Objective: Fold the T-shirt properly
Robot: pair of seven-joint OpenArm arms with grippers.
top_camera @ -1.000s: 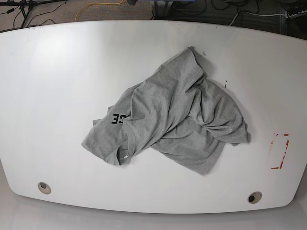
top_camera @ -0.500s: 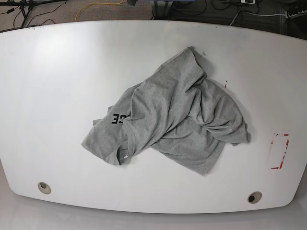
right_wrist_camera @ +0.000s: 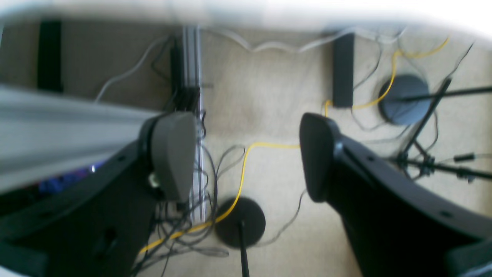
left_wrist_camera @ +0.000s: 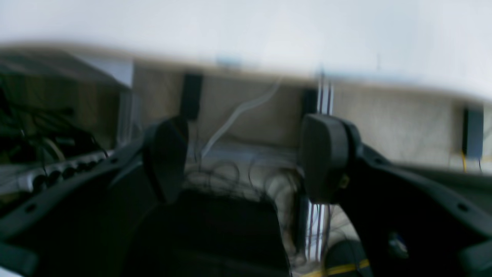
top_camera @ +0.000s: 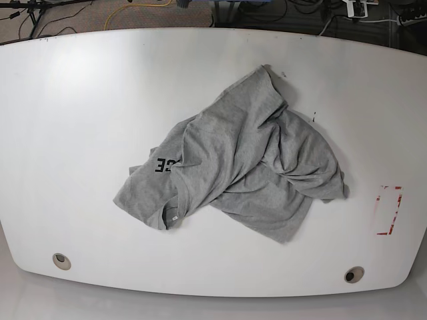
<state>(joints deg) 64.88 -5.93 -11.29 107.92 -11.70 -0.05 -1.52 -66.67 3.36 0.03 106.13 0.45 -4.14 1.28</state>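
Heather-grey cotton lies in a crumpled heap on the white table (top_camera: 80,100): the T-shirt (top_camera: 240,157) sits a little toward the table's right half in the base view, about midway between the front and back edges, well clear of every edge. It is bunched and twisted, with one end reaching up toward the back edge and a thick fold running down its right side. At its lower left part, black printed letters (top_camera: 163,165) show on the chest, and just below them the neck opening holds a small white tag (top_camera: 173,217). Two round grommet holes sit near the table's front edge, one toward the left corner (top_camera: 61,261) and one toward the right corner (top_camera: 353,274). A red-marked rectangle (top_camera: 389,210) lies close to the right edge, apart from the shirt.

Only the left claw's tip appears in the base view. In the left wrist view the left claw (left_wrist_camera: 246,157) stands part open with nothing between its dark pads, over cables and a power strip (left_wrist_camera: 50,175) below the table's edge. In the right wrist view the right claw (right_wrist_camera: 248,157) is likewise spread apart and empty, above beige carpet (right_wrist_camera: 269,96) crossed by a yellow cable (right_wrist_camera: 246,169) and black stand bases (right_wrist_camera: 240,222).
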